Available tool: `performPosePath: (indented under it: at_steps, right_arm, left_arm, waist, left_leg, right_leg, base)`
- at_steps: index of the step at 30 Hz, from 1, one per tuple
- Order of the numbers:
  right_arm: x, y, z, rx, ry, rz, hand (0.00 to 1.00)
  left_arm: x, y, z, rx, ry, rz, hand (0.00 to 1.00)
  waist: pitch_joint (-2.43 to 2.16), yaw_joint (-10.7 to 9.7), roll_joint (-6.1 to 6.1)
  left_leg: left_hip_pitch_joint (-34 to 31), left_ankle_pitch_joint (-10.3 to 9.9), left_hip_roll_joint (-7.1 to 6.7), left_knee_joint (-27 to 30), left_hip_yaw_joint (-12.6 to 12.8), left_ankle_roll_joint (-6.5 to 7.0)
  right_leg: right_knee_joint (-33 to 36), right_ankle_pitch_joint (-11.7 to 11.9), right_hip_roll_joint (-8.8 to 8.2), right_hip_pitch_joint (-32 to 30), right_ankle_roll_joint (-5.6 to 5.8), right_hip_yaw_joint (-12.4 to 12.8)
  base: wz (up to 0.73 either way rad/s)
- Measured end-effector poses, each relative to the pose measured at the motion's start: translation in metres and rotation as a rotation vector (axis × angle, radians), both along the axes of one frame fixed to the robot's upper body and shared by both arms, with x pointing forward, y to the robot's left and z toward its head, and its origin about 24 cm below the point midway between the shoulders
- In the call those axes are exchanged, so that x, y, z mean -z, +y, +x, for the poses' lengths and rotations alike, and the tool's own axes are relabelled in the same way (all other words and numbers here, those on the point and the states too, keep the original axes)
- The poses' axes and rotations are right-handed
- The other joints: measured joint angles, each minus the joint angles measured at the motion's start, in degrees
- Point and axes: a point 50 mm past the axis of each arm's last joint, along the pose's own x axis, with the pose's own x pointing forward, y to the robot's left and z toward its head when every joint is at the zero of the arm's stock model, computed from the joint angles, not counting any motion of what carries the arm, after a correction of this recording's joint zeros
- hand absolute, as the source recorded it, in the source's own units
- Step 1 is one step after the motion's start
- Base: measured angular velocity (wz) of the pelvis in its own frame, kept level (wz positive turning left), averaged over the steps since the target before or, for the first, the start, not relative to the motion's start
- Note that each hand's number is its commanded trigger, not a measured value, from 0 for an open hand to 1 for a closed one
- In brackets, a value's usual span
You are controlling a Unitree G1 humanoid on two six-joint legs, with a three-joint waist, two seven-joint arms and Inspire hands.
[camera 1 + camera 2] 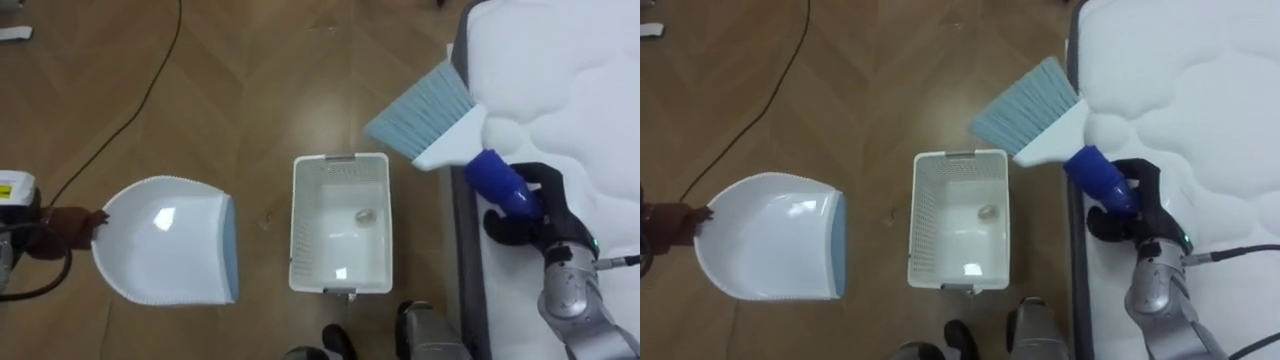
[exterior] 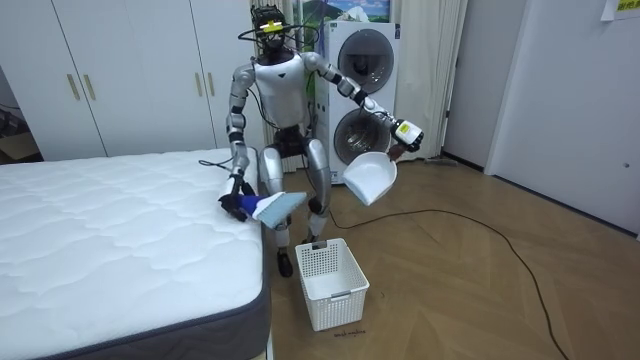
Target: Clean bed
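Fingers (image 1: 503, 228) of the right hand (image 1: 545, 205) are wrapped tight round the blue handle of the brush (image 1: 455, 140), and that sets the scene: the robot stands at the corner of the bed (image 1: 570, 80), tools up, between strokes by the look of it. The white quilted mattress runs down the right side, and the hand hovers above its edge. Out over the wooden floor (image 1: 250, 80), well apart from the bed, the white dustpan (image 1: 165, 240) hangs level with its blue lip facing the basket, and the left hand (image 1: 65, 225) is closed on its handle at the far left. Between pan and mattress, right beside the bed's side, sits the white basket (image 1: 303, 230) on the floor. The brush angles off the mattress, pale bristles poking out past the bed's edge toward the basket. Down in the basket lies one small pale scrap (image 1: 364, 215). So sweeping is the step in hand, I'd say. What the next move calls for is bringing that pan across under the mattress edge and drawing the bristles over the quilting toward it, both grips firm. Which patch needs it, I can't tell.
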Motion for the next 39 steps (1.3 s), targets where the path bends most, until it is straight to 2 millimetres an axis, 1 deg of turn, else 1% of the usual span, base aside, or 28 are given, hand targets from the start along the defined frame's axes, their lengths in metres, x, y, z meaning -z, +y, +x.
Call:
performPosePath:
  at_steps: [2,5,6,7,9,10,12,13,15,18,19,20,21,22,23,25,26,27,29,31,32,33,34,35,36,37,38,39]
  right_arm:
    - [0.001,-0.003,-0.003,0.005,0.005,-0.008,0.00]
    - [0.001,-0.008,-0.009,0.001,0.009,-0.019,0.00]
    - [0.002,-0.008,-0.011,-0.001,0.013,-0.019,0.00]
    - [0.003,-0.009,-0.013,0.000,0.019,-0.019,0.00]
    - [0.008,-0.010,-0.019,0.009,0.038,-0.004,0.00]
    - [0.008,-0.010,-0.020,0.015,0.041,0.004,0.00]
    - [0.011,-0.012,-0.025,0.034,0.055,0.021,0.00]
    - [0.012,-0.013,-0.026,0.037,0.059,0.024,0.00]
    - [0.017,-0.015,-0.035,0.050,0.081,0.027,0.00]
    - [0.021,-0.016,-0.048,0.066,0.096,0.046,0.00]
    - [0.021,-0.016,-0.050,0.070,0.095,0.049,0.00]
    - [0.018,-0.018,-0.056,0.081,0.082,0.052,0.00]
    - [0.015,-0.020,-0.061,0.097,0.068,0.056,0.00]
    - [0.013,-0.021,-0.063,0.101,0.061,0.057,0.00]
    - [0.012,-0.021,-0.066,0.107,0.058,0.061,0.00]
    - [0.014,-0.018,-0.067,0.113,0.054,0.084,0.00]
    - [0.015,-0.015,-0.066,0.103,0.060,0.095,0.00]
    - [0.016,-0.013,-0.066,0.097,0.068,0.105,0.00]
    - [0.022,-0.010,-0.067,0.098,0.099,0.128,0.00]
    - [0.027,-0.006,-0.069,0.103,0.131,0.150,0.00]
    - [0.028,-0.005,-0.069,0.096,0.141,0.159,0.00]
    - [0.028,-0.004,-0.067,0.098,0.140,0.166,0.00]
    - [0.029,-0.004,-0.068,0.106,0.145,0.169,0.00]
    - [0.030,-0.006,-0.070,0.122,0.152,0.167,0.00]
    - [0.029,-0.006,-0.069,0.120,0.144,0.164,0.00]
    - [0.028,-0.005,-0.068,0.118,0.138,0.164,0.00]
    - [0.029,-0.002,-0.064,0.102,0.130,0.168,0.00]
    - [0.031,0.005,-0.061,0.072,0.134,0.179,0.00]
  left_arm:
    - [-0.001,-0.001,0.001,0.007,-0.029,-0.009,1.00]
    - [0.000,-0.003,0.000,0.042,-0.069,-0.005,1.00]
    - [0.000,-0.003,-0.003,0.046,-0.094,-0.012,1.00]
    - [0.001,-0.003,-0.005,0.049,-0.105,-0.016,1.00]
    - [0.007,-0.004,-0.018,0.066,-0.145,-0.034,1.00]
    - [0.009,-0.005,-0.022,0.071,-0.155,-0.038,1.00]
    - [0.018,-0.011,-0.037,0.068,-0.229,-0.080,1.00]
    - [0.021,-0.013,-0.040,0.062,-0.244,-0.093,1.00]
    - [0.030,-0.027,-0.045,0.073,-0.262,-0.148,1.00]
    - [0.029,-0.044,-0.048,0.143,-0.291,-0.193,1.00]
    - [0.030,-0.047,-0.049,0.152,-0.294,-0.203,1.00]
    - [0.028,-0.052,-0.050,0.179,-0.306,-0.218,1.00]
    - [0.026,-0.056,-0.053,0.192,-0.325,-0.234,1.00]
    - [0.025,-0.057,-0.056,0.189,-0.337,-0.247,1.00]
    - [0.024,-0.058,-0.062,0.177,-0.363,-0.262,1.00]
    - [0.026,-0.058,-0.069,0.145,-0.384,-0.280,1.00]
    - [0.030,-0.059,-0.074,0.120,-0.384,-0.302,1.00]
    - [0.034,-0.062,-0.075,0.101,-0.394,-0.332,1.00]
    - [0.035,-0.065,-0.075,0.067,-0.423,-0.373,1.00]
    - [0.033,-0.066,-0.071,0.055,-0.448,-0.408,1.00]
    - [0.030,-0.068,-0.069,0.049,-0.475,-0.439,1.00]
    - [0.024,-0.070,-0.064,0.049,-0.512,-0.471,1.00]
    - [0.023,-0.073,-0.060,0.050,-0.525,-0.492,1.00]
    - [0.024,-0.081,-0.056,0.042,-0.550,-0.545,1.00]
    - [0.025,-0.088,-0.056,0.037,-0.565,-0.582,1.00]
    - [0.025,-0.091,-0.055,0.035,-0.571,-0.600,1.00]
    - [0.026,-0.093,-0.055,0.028,-0.572,-0.623,1.00]
    - [0.026,-0.091,-0.055,0.021,-0.576,-0.624,1.00]
  waist:
    - [0.02,0.38,0.01]
    - [0.15,1.19,-0.19]
    - [0.34,1.78,-0.62]
    - [0.29,2.37,-0.94]
    - [0.22,4.51,-2.24]
    - [0.29,4.83,-2.39]
    - [0.19,5.71,-3.71]
    - [0.19,5.70,-3.93]
    - [-0.41,5.32,-5.07]
    - [-1.38,5.37,-7.03]
    - [-1.48,5.29,-7.15]
    - [-1.51,5.36,-7.14]
    - [-1.58,5.38,-7.26]
    - [-1.66,5.51,-7.37]
    - [-1.80,5.95,-7.59]
    - [-1.87,7.38,-7.80]
    - [-1.85,7.92,-7.82]
    - [-1.85,8.61,-7.88]
    - [-1.68,8.57,-8.19]
    - [-1.41,7.48,-8.71]
    - [-1.46,6.59,-8.73]
    - [-1.28,6.75,-8.60]
    - [-1.23,6.59,-8.74]
    - [-1.28,6.91,-8.91]
    - [-1.33,7.31,-9.45]
    - [-1.20,7.84,-9.89]
    - [-1.22,9.28,-11.06]
    - [-1.05,10.46,-12.20]
  left_leg:
    - [0.10,-0.02,0.11,-0.01,0.02,-0.03]
    - [1.36,-0.31,0.03,-0.58,0.39,-0.41]
    - [2.36,-0.58,-0.08,-1.02,0.39,-0.74]
    - [2.96,-0.72,-0.17,-1.38,0.22,-0.96]
    - [5.47,-0.71,-1.64,-3.62,-3.46,-1.60]
    - [6.12,-0.73,-1.82,-3.98,-4.18,-1.64]
    - [8.48,-0.75,-1.83,-5.49,-5.71,-1.69]
    - [9.11,-0.75,-1.88,-5.90,-6.35,-1.70]
    - [11.77,-0.74,-1.67,-7.40,-7.27,-1.73]
    - [16.06,-0.97,-0.59,-9.37,-7.19,-2.12]
    - [17.21,-1.12,-0.32,-9.84,-7.16,-2.35]
    - [19.06,-1.65,0.25,-9.93,-7.09,-3.15]
    - [20.89,-1.97,0.54,-10.29,-6.48,-3.30]
    - [21.95,-2.01,0.60,-10.85,-5.83,-3.28]
    - [24.23,-2.13,0.78,-12.02,-4.65,-3.16]
    - [27.69,-2.63,1.31,-13.40,-1.02,-3.02]
    - [29.85,-2.83,1.57,-14.10,2.36,-3.03]
    - [31.71,-2.86,1.68,-15.16,4.51,-2.98]
    - [33.00,-2.96,1.04,-15.72,4.98,-2.82]
    - [33.24,-3.22,0.28,-16.04,5.22,-2.34]
    - [33.39,-3.36,1.15,-17.69,7.03,-2.12]
    - [33.04,-3.60,2.49,-19.51,13.32,-1.85]
    - [33.08,-3.49,2.80,-19.69,15.64,-1.95]
    - [33.78,-3.34,3.17,-19.95,20.08,-2.10]
    - [34.82,-3.34,3.03,-19.53,25.27,-2.09]
    - [35.20,-3.35,2.86,-19.26,26.51,-2.11]
    - [35.79,-3.36,2.90,-18.06,30.88,-2.10]
    - [36.06,-3.36,3.30,-16.83,31.69,-2.10]
  right_leg:
    - [-0.14,0.01,0.20,0.07,0.00,0.14]
    - [-0.48,0.18,0.97,0.32,0.16,1.77]
    - [-0.70,0.23,1.65,0.69,0.24,2.96]
    - [-0.97,0.34,2.13,0.87,0.23,3.74]
    - [-2.74,1.36,4.08,2.19,0.20,7.07]
    - [-3.35,1.61,4.67,2.79,0.27,7.91]
    - [-5.48,2.52,6.22,4.54,0.36,10.26]
    - [-6.15,2.76,6.57,5.19,0.42,10.68]
    - [-9.44,3.90,7.85,8.38,0.59,11.29]
    - [-13.77,5.54,9.70,13.04,0.77,12.59]
    - [-14.70,5.79,9.99,14.26,0.79,12.68]
    - [-16.47,6.36,10.71,16.50,0.89,13.08]
    - [-18.10,6.96,11.48,18.04,1.03,13.37]
    - [-18.78,7.30,11.55,18.80,0.96,13.10]
    - [-19.94,8.14,11.51,19.98,0.73,11.43]
    - [-21.10,9.38,11.27,21.25,-0.54,6.14]
    - [-21.45,10.10,10.51,22.09,-1.52,2.37]
    - [-21.83,10.61,10.07,22.95,-2.33,-0.58]
    - [-22.08,11.48,9.94,23.11,-2.96,-1.86]
    - [-22.67,12.92,10.91,22.74,-2.96,-0.33]
    - [-25.46,15.46,12.00,22.58,-3.01,-0.55]
    - [-25.12,15.54,11.93,21.97,-1.82,-4.18]
    - [-21.85,13.11,10.84,21.83,-1.09,-6.68]
    - [-14.43,7.88,7.71,22.85,-1.01,-10.51]
    - [-10.21,3.98,3.93,25.17,-0.10,-13.08]
    - [-10.09,3.10,2.27,26.00,0.35,-14.06]
    - [-11.01,2.39,-0.15,26.87,1.53,-14.35]
    - [-13.72,2.52,0.12,27.04,1.57,-14.28]
  base:
    - [-0.06]
    - [-0.24]
    - [-0.46]
    - [-0.74]
    - [-0.93]
    - [-0.93]
    - [-0.82]
    - [-0.57]
    - [-0.36]
    - [-0.41]
    - [-0.48]
    - [-0.51]
    - [-0.58]
    - [-0.86]
    - [-1.23]
    - [-1.49]
    - [-1.63]
    - [-1.58]
    - [-1.27]
    - [-1.00]
    - [-1.01]
    - [-0.91]
    - [-0.82]
    - [-0.83]
    - [-1.03]
    - [-1.38]
    - [-1.58]
    - [-1.59]
